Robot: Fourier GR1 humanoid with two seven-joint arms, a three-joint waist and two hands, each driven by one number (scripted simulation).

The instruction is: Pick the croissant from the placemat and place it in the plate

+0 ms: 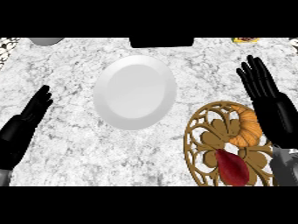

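Gaping empty, left robot hand (19, 127) and right robot hand (274, 105) flank one plate (135, 92), one croissant (248, 127), one placemat (206, 144).

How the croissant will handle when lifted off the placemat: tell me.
The croissant is a curved crescent, so it probably won't roll. It looks like baked pastry: likely light and easily crushed. Pushed, it might catch on the cut-out placemat.

Bright, even, diffuse light.
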